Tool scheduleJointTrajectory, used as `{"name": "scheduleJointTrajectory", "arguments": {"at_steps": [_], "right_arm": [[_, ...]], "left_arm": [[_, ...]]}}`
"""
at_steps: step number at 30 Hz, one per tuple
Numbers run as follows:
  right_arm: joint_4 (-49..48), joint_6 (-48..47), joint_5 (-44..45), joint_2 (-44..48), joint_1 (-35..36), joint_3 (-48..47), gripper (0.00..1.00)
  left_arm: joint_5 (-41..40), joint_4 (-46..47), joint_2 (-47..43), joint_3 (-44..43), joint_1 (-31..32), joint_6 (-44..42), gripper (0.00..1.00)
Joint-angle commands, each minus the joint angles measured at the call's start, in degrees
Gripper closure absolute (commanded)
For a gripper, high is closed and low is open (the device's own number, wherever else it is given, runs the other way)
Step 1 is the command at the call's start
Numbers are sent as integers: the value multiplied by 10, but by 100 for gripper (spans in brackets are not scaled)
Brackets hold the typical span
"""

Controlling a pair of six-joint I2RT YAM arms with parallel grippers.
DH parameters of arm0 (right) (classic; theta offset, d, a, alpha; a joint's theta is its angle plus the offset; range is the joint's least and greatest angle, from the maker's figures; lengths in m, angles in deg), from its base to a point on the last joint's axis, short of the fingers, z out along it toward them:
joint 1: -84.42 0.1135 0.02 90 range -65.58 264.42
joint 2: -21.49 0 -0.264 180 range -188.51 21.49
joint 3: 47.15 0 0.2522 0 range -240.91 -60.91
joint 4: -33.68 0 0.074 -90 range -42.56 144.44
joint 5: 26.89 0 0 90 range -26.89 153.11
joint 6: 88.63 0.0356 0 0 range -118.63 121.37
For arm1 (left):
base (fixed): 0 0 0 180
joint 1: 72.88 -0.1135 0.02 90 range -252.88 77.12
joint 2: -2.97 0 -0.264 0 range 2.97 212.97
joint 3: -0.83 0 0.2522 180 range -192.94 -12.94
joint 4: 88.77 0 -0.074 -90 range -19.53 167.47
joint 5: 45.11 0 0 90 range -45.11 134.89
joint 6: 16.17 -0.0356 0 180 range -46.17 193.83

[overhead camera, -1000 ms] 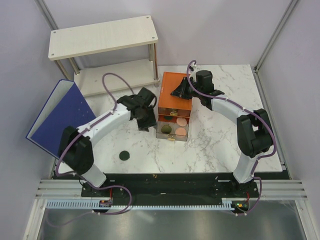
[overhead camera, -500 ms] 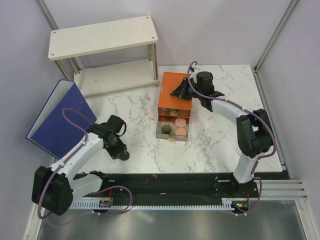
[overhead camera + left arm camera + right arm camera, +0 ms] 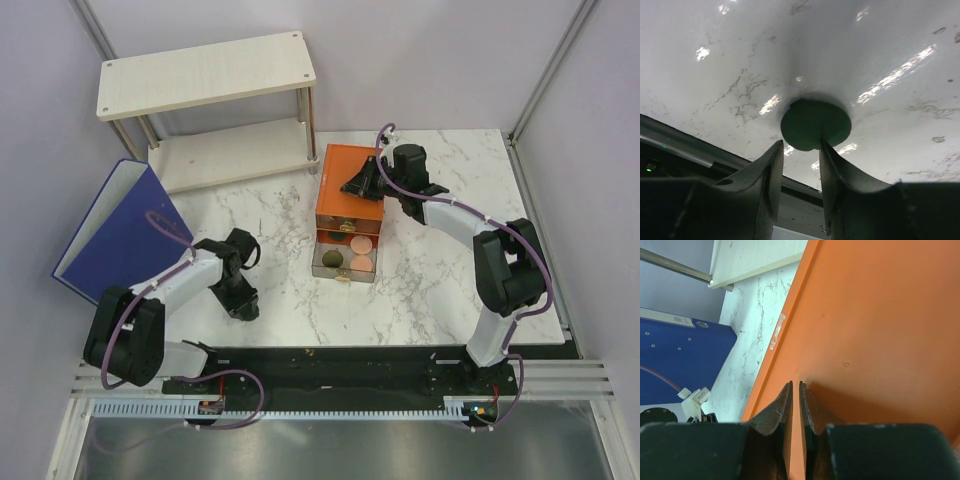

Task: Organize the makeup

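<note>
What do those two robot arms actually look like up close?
Both the left arm and right arm have white links with chunky black joints. A thin purple cable loops along each. Each ends in two curved, matte black fingers.

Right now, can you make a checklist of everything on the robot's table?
Surface: white marble table, no spills seen.
Job's things: dark green compact flat on the table; two peach discs and two more dark green compacts in the open drawer.
Clutter: blue binder at the left edge.
Grippers: left gripper open at the dark green compact; right gripper shut on the orange drawer box.
Cables: purple cables along both arms.
Surroundings: white shelf behind, grey walls.
</note>
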Motion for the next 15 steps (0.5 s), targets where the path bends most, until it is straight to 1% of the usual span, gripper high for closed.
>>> {"name": "scheduleJointTrajectory", "arguments": {"at_steps": [1,7,9,12,14,15], "right_arm": [[93,-17,6,-10,2,30,82],[94,-19,6,-6,2,33,82],[94,-18,6,-5,2,34,82],[95,-18,8,-3,2,33,82],[95,-18,8,-2,2,33,82],[95,-19,8,-1,1,32,82]], "left_arm": [[-5,39,39,-35,-3,-31,60],[11,67,85,-31,-3,-48,68],[18,70,103,-28,-3,-54,69],[27,82,115,-20,-3,-58,74],[34,87,116,-22,-3,-63,88],[37,87,114,-26,-3,-70,98]]}}
